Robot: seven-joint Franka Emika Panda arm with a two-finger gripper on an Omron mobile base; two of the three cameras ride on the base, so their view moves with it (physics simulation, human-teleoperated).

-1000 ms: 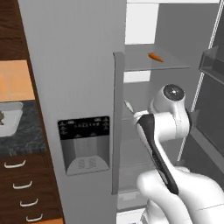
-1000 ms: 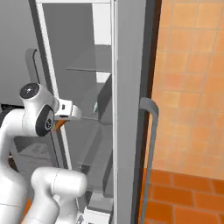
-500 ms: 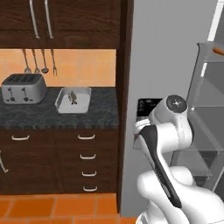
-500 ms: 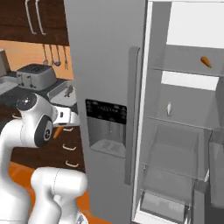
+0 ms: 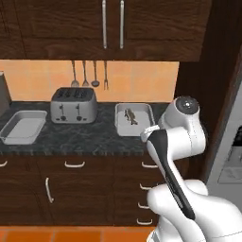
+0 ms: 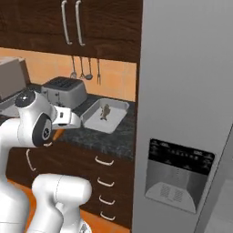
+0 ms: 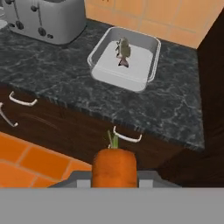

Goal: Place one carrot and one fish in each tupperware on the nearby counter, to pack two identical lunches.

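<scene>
A bright orange carrot (image 7: 113, 168) with a short green stalk sits pinched between the 2 fingertips of the gripper (image 7: 114, 175), held in the air in front of the dark wooden drawers (image 7: 65, 127), below the counter's front edge.

On the dark marbled counter (image 7: 175, 109), 1 pale tupperware tray (image 7: 151, 57) lies near the right end, close to the back wall, with 1 small grey fish (image 7: 123, 50) inside it, toward the tray's back half. In the left base view a silver toaster (image 5: 73, 105) stands just left of this tray (image 5: 149, 113), and a 2nd tupperware tray (image 5: 22, 126) lies at the counter's left end, on the far side of the toaster.

Utensils (image 5: 85, 75) hang on the orange tiled wall above the toaster. Dark wooden cupboards (image 5: 108, 28) hang overhead. A grey fridge with a dispenser panel (image 6: 179, 175) stands right of the counter.
</scene>
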